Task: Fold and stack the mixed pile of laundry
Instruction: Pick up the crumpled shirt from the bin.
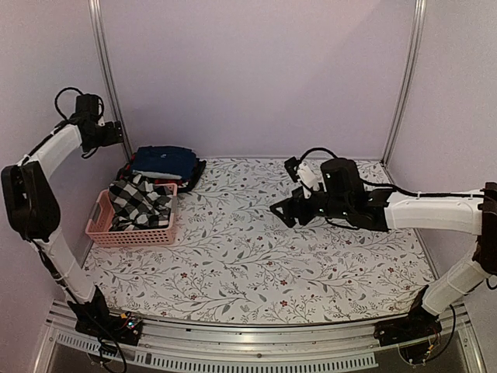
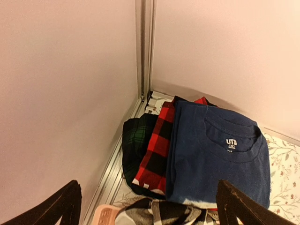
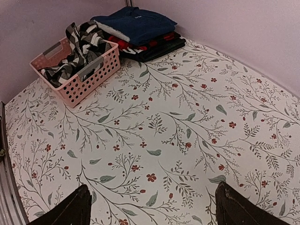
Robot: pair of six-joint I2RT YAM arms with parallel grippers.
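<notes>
Left claw (image 2: 147, 183) and right claw (image 3: 152, 186) gape empty; the limp checked shirt (image 1: 140, 203) wants pinching at its topmost fold.

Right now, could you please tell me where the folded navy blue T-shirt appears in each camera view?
Top external: the navy blue T-shirt lies at the far left, just behind the pink basket.
Left wrist: the T-shirt fills the lower right, collar label showing; a basket corner peeks in at the bottom edge.
Right wrist: the T-shirt sits top centre, beyond and right of the basket.
Shared landmark: the pink basket.
</notes>
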